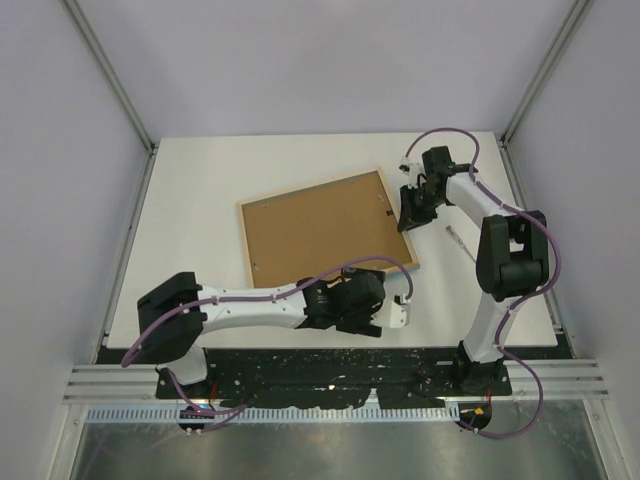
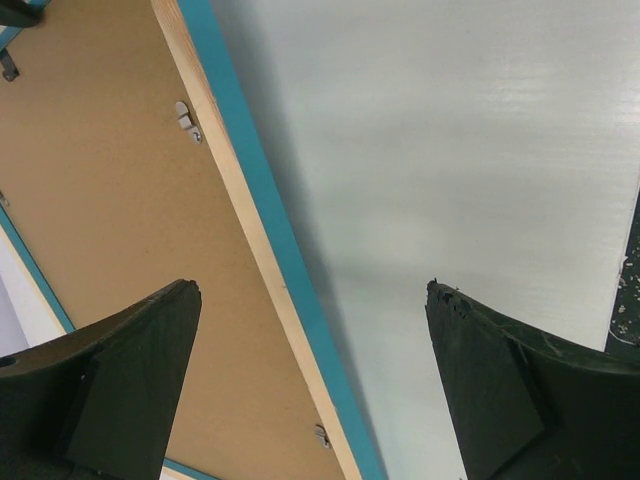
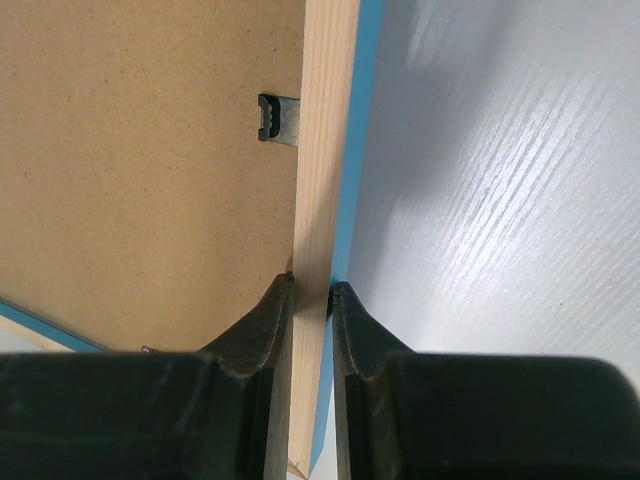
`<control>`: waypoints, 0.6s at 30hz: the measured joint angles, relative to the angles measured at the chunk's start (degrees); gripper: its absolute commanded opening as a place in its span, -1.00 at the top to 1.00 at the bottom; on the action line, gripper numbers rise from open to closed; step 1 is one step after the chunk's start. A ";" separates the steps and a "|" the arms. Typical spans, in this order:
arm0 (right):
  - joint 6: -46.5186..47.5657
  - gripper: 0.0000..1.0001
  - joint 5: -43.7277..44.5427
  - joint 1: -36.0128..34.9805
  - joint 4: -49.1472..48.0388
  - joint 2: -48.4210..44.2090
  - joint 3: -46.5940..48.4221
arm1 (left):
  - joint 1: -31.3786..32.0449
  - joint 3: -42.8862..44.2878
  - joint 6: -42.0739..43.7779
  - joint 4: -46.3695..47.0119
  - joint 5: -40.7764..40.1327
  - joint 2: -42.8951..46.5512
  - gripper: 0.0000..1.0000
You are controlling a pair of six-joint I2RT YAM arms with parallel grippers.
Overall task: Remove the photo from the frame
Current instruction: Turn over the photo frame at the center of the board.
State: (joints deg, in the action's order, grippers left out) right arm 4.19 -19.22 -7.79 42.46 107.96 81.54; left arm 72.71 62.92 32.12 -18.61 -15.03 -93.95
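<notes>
Right tool [image 3: 312, 295]: pinched shut on the frame's [image 3: 320, 150] wooden side rail.
Left tool [image 2: 312, 300]: spread wide, holding nothing, above a rail by the near-right corner.
Frame: face down on the table [image 1: 200, 170], brown backing board [image 1: 320, 230] up, metal clips [image 3: 278, 118] over it.
Photo: hidden under the board; cannot be seen.
Handling: likely light and stiff; rails give a firm hold (any glazing could crack); the print probably bends, so lift it by an edge.
Axis: long sides run left-right, right end swung away from the arms.
</notes>
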 measured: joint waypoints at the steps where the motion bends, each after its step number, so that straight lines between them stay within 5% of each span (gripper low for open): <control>1: 0.02 0.85 -0.02 0.00 0.20 0.00 0.17 | 0.11 0.33 -0.09 -0.09 -0.07 -0.59 -0.99; 18: 0.00 0.85 -1.49 0.00 2.23 0.04 0.37 | 0.44 4.66 -2.38 6.88 -15.74 -14.80 -0.99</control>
State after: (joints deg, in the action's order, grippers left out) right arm 4.19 -20.71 -7.79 44.69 108.01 81.91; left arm 73.14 67.57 29.74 -11.73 -30.76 -108.75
